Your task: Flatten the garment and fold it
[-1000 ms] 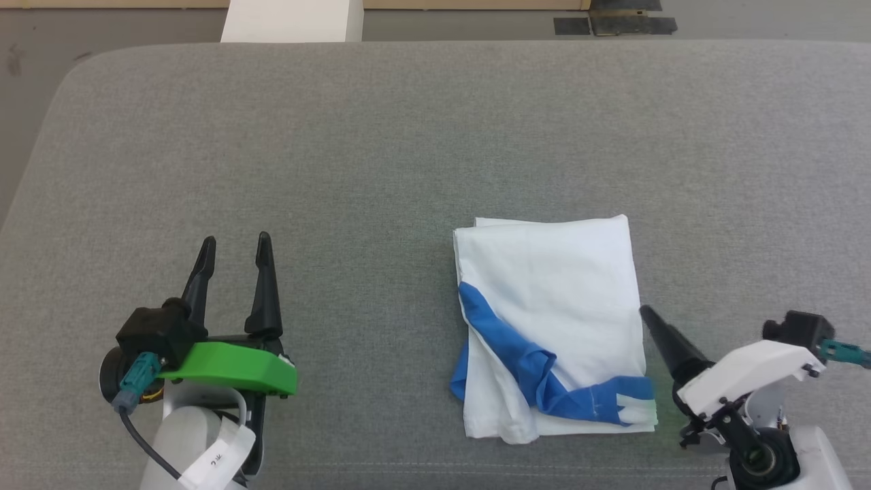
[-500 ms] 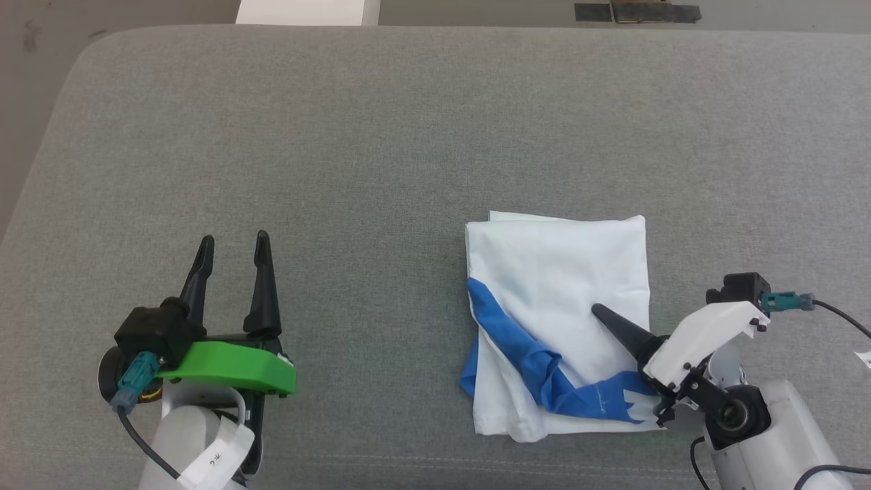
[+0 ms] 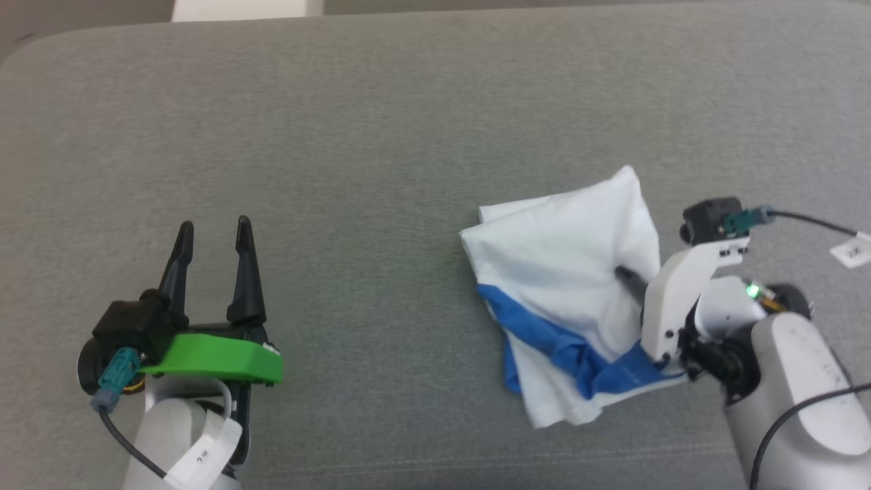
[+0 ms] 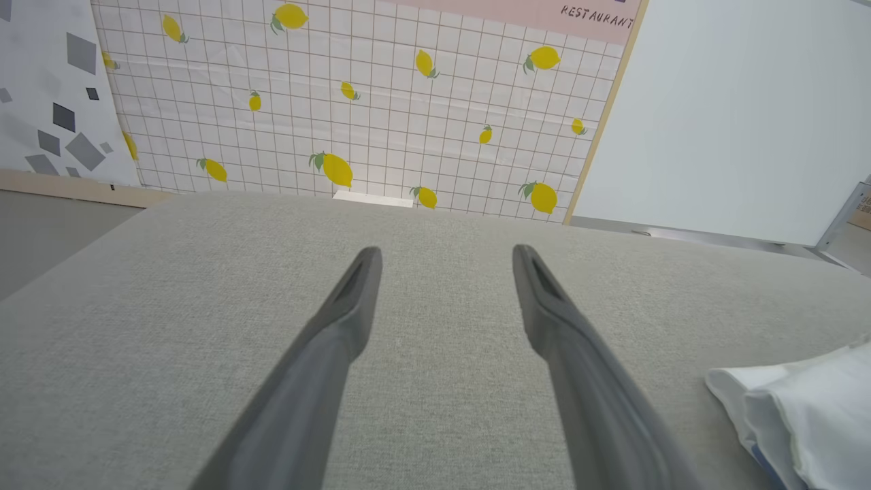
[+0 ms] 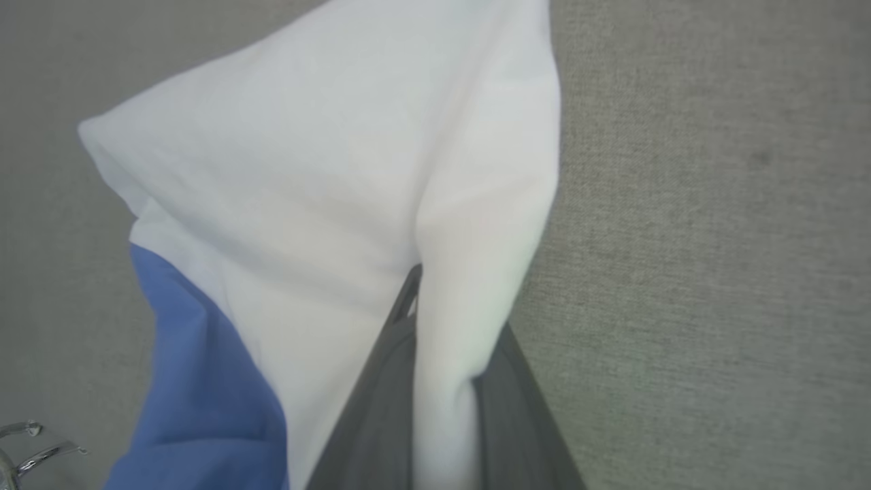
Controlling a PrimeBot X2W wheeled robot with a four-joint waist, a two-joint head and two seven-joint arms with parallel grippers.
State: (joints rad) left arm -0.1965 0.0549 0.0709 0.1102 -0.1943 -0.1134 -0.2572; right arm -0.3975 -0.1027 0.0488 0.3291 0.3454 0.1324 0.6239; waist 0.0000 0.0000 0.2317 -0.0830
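Two dark fingers of the right gripper [image 3: 622,272] pinch a white fold of the garment [image 3: 565,252], which lies rumpled, partly lifted, on the right of the grey cushion [image 3: 381,136]. The left gripper [image 3: 214,223] hovers spread over the cushion's left. Beyond the cushion, a pink panel [image 4: 544,8] reads "RESTAURANT".

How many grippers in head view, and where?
2: the left gripper at lower left, open over the grey surface, apart from the garment; the right gripper at right, pinching its right edge, one finger hidden under cloth.
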